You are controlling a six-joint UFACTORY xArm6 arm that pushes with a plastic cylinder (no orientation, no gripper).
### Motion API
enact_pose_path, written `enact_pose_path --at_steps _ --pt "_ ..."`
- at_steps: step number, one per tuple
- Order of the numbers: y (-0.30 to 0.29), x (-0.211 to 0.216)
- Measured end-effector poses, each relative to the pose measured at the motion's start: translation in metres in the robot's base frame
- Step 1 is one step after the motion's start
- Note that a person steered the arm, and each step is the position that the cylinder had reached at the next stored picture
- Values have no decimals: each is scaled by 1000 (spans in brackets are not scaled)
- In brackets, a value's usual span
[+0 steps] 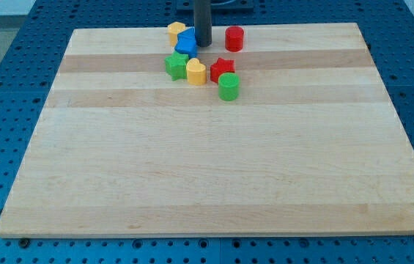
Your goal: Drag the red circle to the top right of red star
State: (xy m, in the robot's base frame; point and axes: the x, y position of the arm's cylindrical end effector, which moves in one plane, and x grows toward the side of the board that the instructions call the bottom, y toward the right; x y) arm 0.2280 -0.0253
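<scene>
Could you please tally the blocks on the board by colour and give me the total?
Red: 2, the red circle and the red star
Yellow: 2, one at the view's top, one lower
Green: 2, a star-like one and a cylinder
Blue: 2, just left of my tip
Total: 8

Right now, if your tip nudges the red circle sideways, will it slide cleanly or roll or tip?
Probably slide: the red circle stands upright on its flat end on the smooth board. It looks squat, so tipping seems unlikely. My tip sits at its left, apart, beside the blue blocks.
</scene>
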Motion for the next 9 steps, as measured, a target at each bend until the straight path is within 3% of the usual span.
enact_pose_path --at_steps 1,3,6,8,9 --pt "0 -25" --pt "50 -28" --pt "69 41" --pt "70 -34" --pt "65 -35"
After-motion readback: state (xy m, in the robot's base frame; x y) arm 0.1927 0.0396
